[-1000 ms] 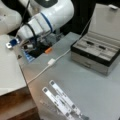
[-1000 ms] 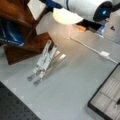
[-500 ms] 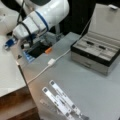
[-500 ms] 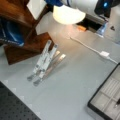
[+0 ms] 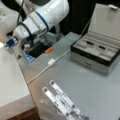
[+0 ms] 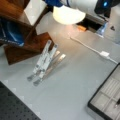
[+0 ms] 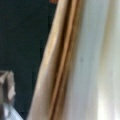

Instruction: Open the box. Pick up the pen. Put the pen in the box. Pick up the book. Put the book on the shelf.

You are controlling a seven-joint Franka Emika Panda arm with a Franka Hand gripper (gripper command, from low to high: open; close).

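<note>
Box (image 5: pixel 100 53): lid up, tray bare to view; a slim dark thing in a compartment, likely the pen (image 6: pixel 117 102).
Gripper (image 5: pixel 29 46): low at a front view's left, beside the shelf (image 5: pixel 10 82) edge; mostly hidden, so I cannot tell whether the fingers are spread or pinching.
Book: not surely seen; a pale slab with tan edges fills the wrist view, possibly it.
Step, judged: book to shelf.
Calls for: sliding the book into the wooden shelf.

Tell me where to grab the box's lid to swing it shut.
Grip the lid at its free top edge, beside the white latch, coming from above. It stands upright, hinged along the box's back, so that edge is exposed and farthest from the hinge.
</note>
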